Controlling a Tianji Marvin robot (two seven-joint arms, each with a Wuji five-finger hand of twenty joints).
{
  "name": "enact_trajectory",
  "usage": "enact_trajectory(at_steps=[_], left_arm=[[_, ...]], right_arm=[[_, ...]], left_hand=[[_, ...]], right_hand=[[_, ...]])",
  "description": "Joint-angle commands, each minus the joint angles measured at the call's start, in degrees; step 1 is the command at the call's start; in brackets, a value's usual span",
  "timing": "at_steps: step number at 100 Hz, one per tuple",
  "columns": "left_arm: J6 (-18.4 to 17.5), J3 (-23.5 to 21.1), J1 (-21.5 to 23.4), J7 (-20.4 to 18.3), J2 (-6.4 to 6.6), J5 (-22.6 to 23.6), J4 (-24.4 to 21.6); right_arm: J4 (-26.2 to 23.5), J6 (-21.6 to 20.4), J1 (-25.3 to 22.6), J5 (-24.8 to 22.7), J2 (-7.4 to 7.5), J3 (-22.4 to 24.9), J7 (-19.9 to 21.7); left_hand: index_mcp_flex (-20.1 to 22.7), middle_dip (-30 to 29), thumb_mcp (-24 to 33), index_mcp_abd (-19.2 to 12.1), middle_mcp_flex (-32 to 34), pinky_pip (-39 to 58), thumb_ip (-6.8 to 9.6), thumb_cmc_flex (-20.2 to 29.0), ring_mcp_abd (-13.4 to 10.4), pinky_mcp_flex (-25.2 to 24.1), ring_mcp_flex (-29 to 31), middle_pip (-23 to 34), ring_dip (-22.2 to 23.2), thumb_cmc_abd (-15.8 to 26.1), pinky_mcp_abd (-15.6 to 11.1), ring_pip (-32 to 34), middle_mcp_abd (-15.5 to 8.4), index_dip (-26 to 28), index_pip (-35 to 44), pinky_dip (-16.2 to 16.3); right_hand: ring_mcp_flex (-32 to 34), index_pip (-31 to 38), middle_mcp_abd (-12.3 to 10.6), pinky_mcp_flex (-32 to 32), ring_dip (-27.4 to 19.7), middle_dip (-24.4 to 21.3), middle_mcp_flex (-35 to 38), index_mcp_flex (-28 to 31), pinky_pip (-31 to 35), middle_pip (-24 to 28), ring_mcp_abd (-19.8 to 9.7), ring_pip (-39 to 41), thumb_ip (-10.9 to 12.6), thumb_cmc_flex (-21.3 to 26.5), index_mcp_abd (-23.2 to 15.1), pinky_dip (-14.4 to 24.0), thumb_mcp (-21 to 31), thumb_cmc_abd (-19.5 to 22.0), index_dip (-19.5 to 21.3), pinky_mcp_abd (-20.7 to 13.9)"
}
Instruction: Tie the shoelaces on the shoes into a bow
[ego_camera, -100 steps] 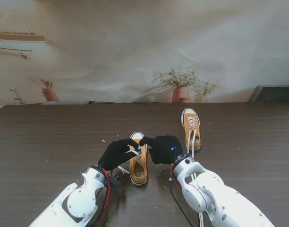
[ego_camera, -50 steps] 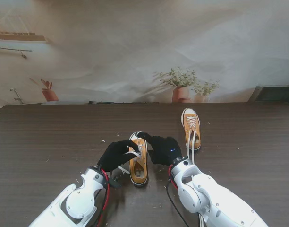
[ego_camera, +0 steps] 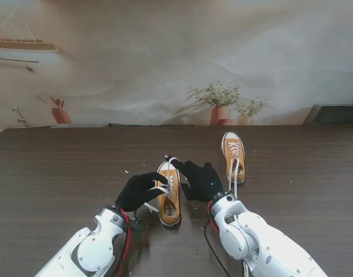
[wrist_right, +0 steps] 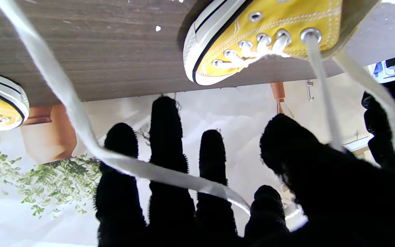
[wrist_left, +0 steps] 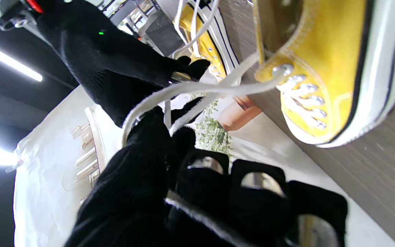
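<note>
The near yellow shoe (ego_camera: 169, 199) lies between my two black-gloved hands; its toe points away from me. My left hand (ego_camera: 141, 190) sits at its left side, with thumb and forefinger pinching a white lace loop (wrist_left: 183, 90). My right hand (ego_camera: 201, 180) is at the shoe's right, one finger stretched past the toe. One lace strand (wrist_right: 324, 89) runs from the shoe's top eyelet (wrist_right: 310, 34) in behind the right thumb. Another lace (wrist_right: 81, 116) lies across the spread right fingers (wrist_right: 170, 154). The second yellow shoe (ego_camera: 233, 149) stands farther off on the right, its laces trailing toward me.
The dark wood table (ego_camera: 61, 167) carries small pale specks around the shoes. A printed backdrop with potted plants (ego_camera: 221, 107) rises along the table's far edge. A black cable (ego_camera: 214, 254) runs beside my right forearm.
The hands, which met over the shoe's laces, have drawn apart. The right hand reached farther away past the toe, and the left hand slid slightly back toward me.
</note>
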Motion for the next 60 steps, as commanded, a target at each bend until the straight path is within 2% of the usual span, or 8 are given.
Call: enact_trajectory(at_steps=[1,9,16,34,45,51,56,60], left_arm=[[0.53,-0.75,0.78,-0.33,0.35,0.4,-1.07],[0.97,-1.6,1.47,0.59,0.32,1.35,-1.55],[1.58,-2.29,1.99,1.71,0.29,2.82,-1.89],[2.91,-3.51,2.88,4.06,0.31,6.13,-2.41],[3.32,-3.95,3.35,4.7,0.31,6.89,-2.68],[3.48,-4.27,3.77,4.7,0.37,7.15,-2.97],[3.49,-4.51,4.14,4.7,0.41,7.3,-3.17],[3.48,-4.71,4.47,4.72,0.44,7.44,-3.34]], right_arm=[[-1.31,-0.45,-0.97,0.05,0.54,0.66,1.46],[-2.4,-0.86,-1.91,-0.08,0.78,1.96,2.51],[-2.98,-1.04,-2.55,0.29,0.79,2.85,2.78],[-5.12,-0.44,-4.7,0.62,0.75,4.68,2.83],[-5.31,-0.58,-5.26,0.58,0.69,5.11,2.25],[-4.93,-0.93,-5.35,0.56,0.53,5.07,0.96],[-4.45,-1.25,-5.31,0.07,0.45,4.93,-0.5],[-4.33,-1.12,-5.37,-0.75,0.48,4.84,-1.28]], left_hand=[[-2.28,1.5,-0.52,-3.49,2.19,14.5,0.2,0.96,-1.55,2.3,1.66,-0.82,0.97,2.18,-14.04,1.88,1.8,-1.3,-9.13,-0.65],[-2.57,1.44,2.14,-1.38,1.9,14.5,0.0,-1.48,-1.45,2.33,1.66,-0.6,0.97,3.3,-14.17,1.94,1.9,-3.67,-17.45,-0.51],[-2.19,1.22,4.91,0.05,1.72,14.5,-0.05,-3.56,-1.41,2.34,1.66,-0.48,0.97,3.75,-14.08,1.94,1.98,-5.42,-22.07,-0.37],[-0.65,0.87,7.58,1.01,1.61,14.5,-0.52,-5.22,-1.61,2.37,1.66,-0.23,0.96,3.21,-14.46,2.05,1.72,-8.73,-28.74,-0.33],[0.2,0.83,7.78,0.88,1.58,14.5,-0.56,-5.31,-1.61,2.37,1.66,-0.24,0.96,3.25,-14.46,2.05,1.66,-9.07,-29.29,-0.33],[0.56,0.81,7.82,0.79,1.56,14.5,-0.57,-5.33,-1.61,2.37,1.66,-0.25,0.96,3.3,-14.46,2.05,1.61,-9.08,-29.27,-0.33],[0.74,0.8,7.86,0.67,1.55,14.5,-0.56,-5.31,-1.61,2.37,1.66,-0.24,0.96,3.35,-14.46,2.05,1.56,-9.06,-29.22,-0.33],[0.93,0.8,7.88,0.67,1.6,14.5,-0.56,-5.31,-1.63,2.37,1.67,-0.19,0.96,3.42,-14.47,2.06,1.57,-9.01,-29.11,-0.32]], right_hand=[[-4.05,-0.24,1.49,-3.76,-2.61,-2.07,-4.77,-0.74,-4.81,-4.37,1.39,-6.37,2.2,-2.12,-2.75,-3.57,-0.18,0.51,4.16,-1.68],[-6.45,1.31,2.25,-5.39,-5.18,-3.73,-6.41,-0.57,-8.4,-8.06,2.88,-12.7,2.6,-3.52,-5.19,-6.46,0.14,-0.01,7.29,-1.48],[-5.66,4.0,4.69,-4.8,-6.8,-5.76,-6.41,-0.63,-9.74,-12.93,5.23,-16.02,2.82,-4.58,-6.93,-8.56,0.46,-0.6,8.0,-0.35],[-9.74,5.77,8.97,-7.44,-13.85,-10.57,-11.93,-0.91,-14.16,-25.41,9.1,-30.01,3.19,-5.97,-9.61,-16.89,1.09,-1.5,1.31,0.65],[-15.6,1.63,7.99,-12.05,-17.26,-12.33,-16.44,-0.37,-16.03,-29.01,7.44,-36.44,3.33,-7.3,-9.6,-21.14,0.42,-0.98,-0.55,-1.98],[-19.85,-1.16,6.77,-15.51,-17.82,-14.81,-16.63,-0.35,-17.68,-34.42,5.68,-37.63,3.42,-8.14,-9.44,-23.07,-0.02,-0.74,-0.5,-4.01],[-22.96,-0.15,5.59,-18.65,-18.24,-16.28,-16.65,-0.32,-19.06,-38.26,4.51,-38.11,3.39,-9.06,-10.0,-24.62,-0.01,-0.91,2.0,-5.14],[-24.76,1.83,5.72,-20.67,-18.58,-17.15,-16.69,-0.18,-19.77,-40.63,4.26,-38.3,3.36,-9.59,-10.72,-25.83,0.16,-1.01,5.02,-5.17]])
